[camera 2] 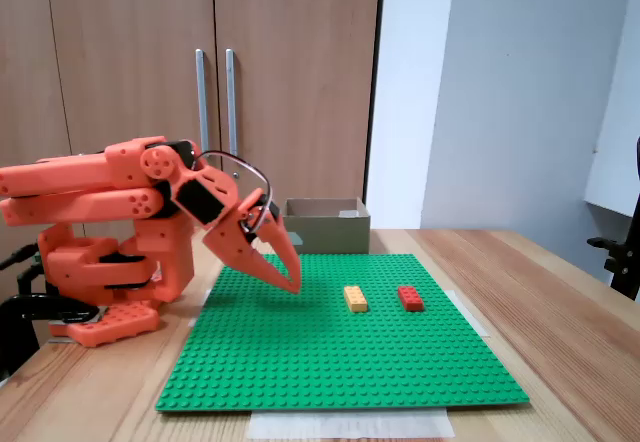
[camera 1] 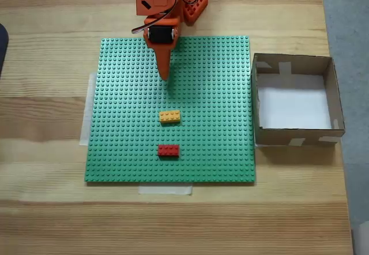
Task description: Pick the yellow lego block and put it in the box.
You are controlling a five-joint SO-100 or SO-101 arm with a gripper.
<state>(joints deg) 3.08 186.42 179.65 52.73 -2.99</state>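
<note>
**Bench inventory: arm, bricks, box**

Wooden bench [camera 1: 46, 209] carrying a taped-down green baseplate [camera 1: 219, 151]; wooden cabinet doors [camera 2: 200, 22] standing behind. Gripper [camera 2: 292, 280] hanging narrow and empty above the plate. Yellow lego block [camera 1: 169, 116] lying mid-plate, red brick [camera 1: 168, 150] near it. Box [camera 1: 331, 87] sitting beside the plate's edge, partly hidden in a fixed view.

1. A light wooden table [camera 1: 46, 209] with plank grain carries everything.
2. A green studded baseplate [camera 1: 219, 151] lies flat at its centre, with pale tape strips [camera 1: 165, 190] at its near and left edges in the top-down fixed view.
3. The brown cardboard box [camera 1: 294, 134] sits just right of the baseplate.
4. The orange arm base [camera 2: 100, 324] stands at the table's far edge.
</note>
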